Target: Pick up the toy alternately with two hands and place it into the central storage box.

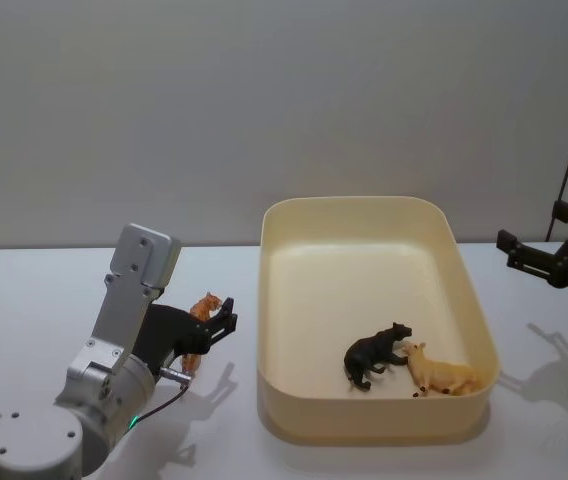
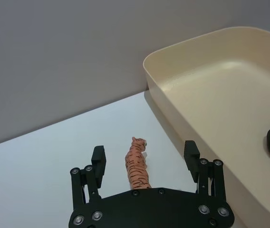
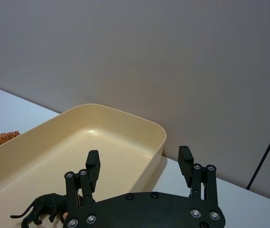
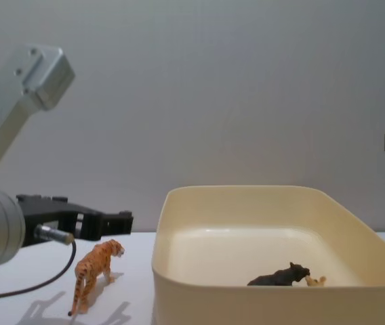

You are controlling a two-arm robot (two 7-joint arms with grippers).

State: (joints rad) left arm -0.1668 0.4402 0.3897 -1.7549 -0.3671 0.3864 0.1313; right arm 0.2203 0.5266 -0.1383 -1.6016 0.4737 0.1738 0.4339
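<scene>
Standing between left gripper's (image 2: 145,152) spread fingers (image 2: 99,157), the tiger (image 2: 136,170) is untouched.

Orange tiger (image 4: 92,271) upright beside cream storage box (image 4: 247,305)

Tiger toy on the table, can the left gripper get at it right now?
Probably yes. The left gripper hangs open just above the tiger, nothing lies between them, and the storage box sits off to one side.

left tool (image 2: 145,152) — jaws wide, low, reaching forward | right tool (image 3: 139,156) — jaws wide, held high
</scene>
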